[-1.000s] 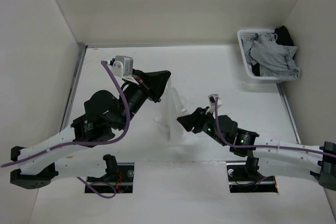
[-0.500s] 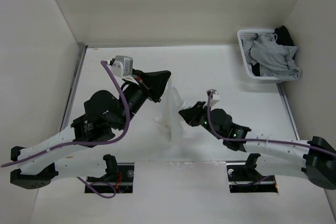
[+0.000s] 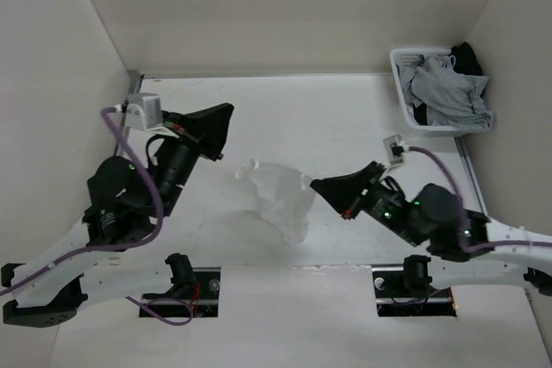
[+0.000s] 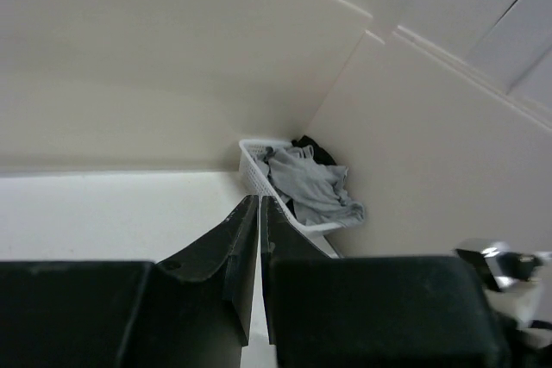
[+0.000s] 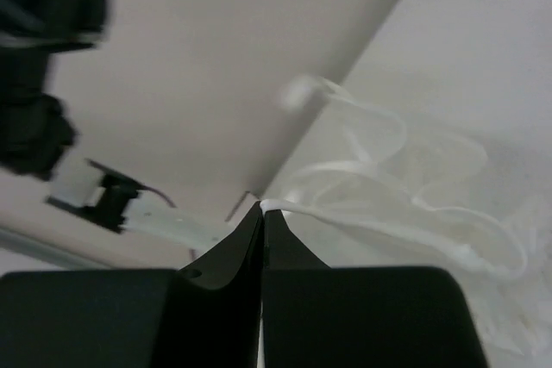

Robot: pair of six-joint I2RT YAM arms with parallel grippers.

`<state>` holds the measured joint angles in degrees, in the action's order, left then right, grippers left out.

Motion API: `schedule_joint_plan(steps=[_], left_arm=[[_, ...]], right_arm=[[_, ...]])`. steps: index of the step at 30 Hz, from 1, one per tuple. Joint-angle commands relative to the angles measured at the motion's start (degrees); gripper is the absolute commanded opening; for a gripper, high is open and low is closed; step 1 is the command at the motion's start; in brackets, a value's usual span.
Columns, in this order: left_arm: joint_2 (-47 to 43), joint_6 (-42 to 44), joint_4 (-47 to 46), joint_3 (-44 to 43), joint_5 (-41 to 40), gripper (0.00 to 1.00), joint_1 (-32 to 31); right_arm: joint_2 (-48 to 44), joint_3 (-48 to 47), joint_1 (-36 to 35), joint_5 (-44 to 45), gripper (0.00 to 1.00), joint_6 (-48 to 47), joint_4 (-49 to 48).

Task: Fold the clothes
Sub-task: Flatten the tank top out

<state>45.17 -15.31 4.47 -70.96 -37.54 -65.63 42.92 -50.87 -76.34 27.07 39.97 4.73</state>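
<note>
The clothes, a thin white sleeveless top (image 3: 276,194), hang from my right gripper over the middle of the table. My right gripper (image 3: 315,184) is at its right edge. In the right wrist view that gripper (image 5: 261,206) is shut on a white strap or hem of the top (image 5: 405,174), which trails off to the right. My left gripper (image 3: 227,110) is off to the upper left, apart from the top. In the left wrist view the left gripper (image 4: 259,201) has its jaws together with no cloth showing between them.
A white basket (image 3: 404,92) stands in the far right corner with a grey garment (image 3: 448,92) and a black garment (image 3: 470,58) in it. The left wrist view also shows the basket (image 4: 253,161). White walls close in the table on three sides.
The right gripper closed on the top's edge and drew back to the right. The left arm swung left, away from the top, which no longer hangs from it and has spread lower.
</note>
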Motion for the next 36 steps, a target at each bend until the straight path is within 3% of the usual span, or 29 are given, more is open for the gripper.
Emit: schedule_joint_plan(steps=[1, 7, 12, 15, 18, 21, 25, 28, 32, 36], left_arm=[[-3.24, 5.28, -2.36, -4.44, -2.71, 0.05, -0.51], [-5.35, 7.75, -2.71, -8.49, -3.42, 0.04, -3.84], [-5.00, 6.61, -2.97, -4.20, -5.08, 0.04, -6.13], [-3.77, 6.17, -3.15, 0.01, -7.36, 0.04, -7.80], [-3.60, 5.64, -4.73, 5.29, -10.00, 0.05, -8.42], [-4.12, 3.89, -5.61, 10.39, -10.54, 0.06, -7.37], [-4.04, -0.50, -4.13, 16.28, -9.84, 0.07, -3.77], [-3.68, -4.63, -1.49, 19.88, -8.43, 0.08, -0.08], [-0.88, -12.53, 2.38, 24.54, -0.98, 0.10, 7.21], [4.65, -19.92, 2.83, 28.85, 9.48, 0.14, 13.72]], right_arm=[[-0.12, -13.86, -9.98, 17.01, 0.00, -10.49, 13.26], [7.96, -34.27, -31.78, 41.62, 0.00, -31.31, 13.65], [13.50, -38.95, -38.48, 46.58, 0.00, -45.30, 0.31], [14.74, -36.51, -36.92, 45.45, 0.00, -49.89, -7.96], [12.38, -30.19, -29.38, 41.67, 0.00, -47.63, -11.32], [10.79, -24.99, -19.98, 34.22, 0.00, -39.38, -8.27], [14.20, -21.56, -1.55, 14.13, 0.00, -19.98, 2.89], [21.30, -17.26, 17.70, -5.04, 0.00, -11.77, 1.27], [37.55, -19.77, 35.21, -17.82, 0.01, -7.54, -4.90], [51.98, -28.74, 44.63, -21.62, 0.24, -6.39, -3.86]])
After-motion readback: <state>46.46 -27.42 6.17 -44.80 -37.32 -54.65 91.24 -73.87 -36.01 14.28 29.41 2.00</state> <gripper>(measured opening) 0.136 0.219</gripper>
